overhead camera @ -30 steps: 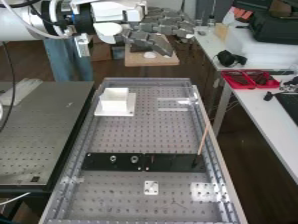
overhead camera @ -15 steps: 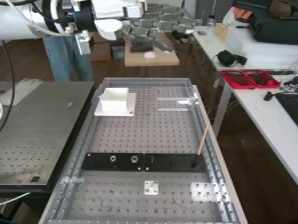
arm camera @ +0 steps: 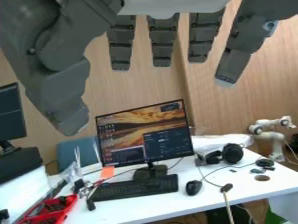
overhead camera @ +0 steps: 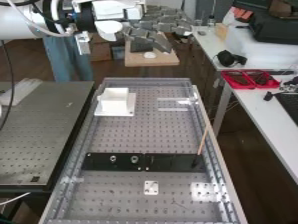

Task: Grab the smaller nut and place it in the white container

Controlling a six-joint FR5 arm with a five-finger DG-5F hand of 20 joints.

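Over the floor beyond the bench's far end, the hand point(overhead camera: 159, 26) is held high at the upper left of the high view, well away from the bar and container. In the wrist view the hand point(arm camera: 161, 42) has straight, spread fingers with nothing between them. On the flat black bar point(overhead camera: 174, 162) stand the larger nut point(overhead camera: 113, 158) and, beside it, the bearing point(overhead camera: 134, 159). The white container point(overhead camera: 115, 100) sits on a pale plate near the bench's far left corner; its inside cannot be made out.
A thin wooden stick point(overhead camera: 203, 139) slants up from the bar's right end. A small white plate point(overhead camera: 151, 188) lies on the perforated bench. To the right, a side table point(overhead camera: 256, 111) holds red trays point(overhead camera: 250, 79) and headphones point(overhead camera: 231, 58). A dark metal table point(overhead camera: 41, 132) stands at the left.
The hand's fingers have shifted slightly at the top of the high view, while the arm has stayed nearly in place. The container and the parts on the bar have not moved.
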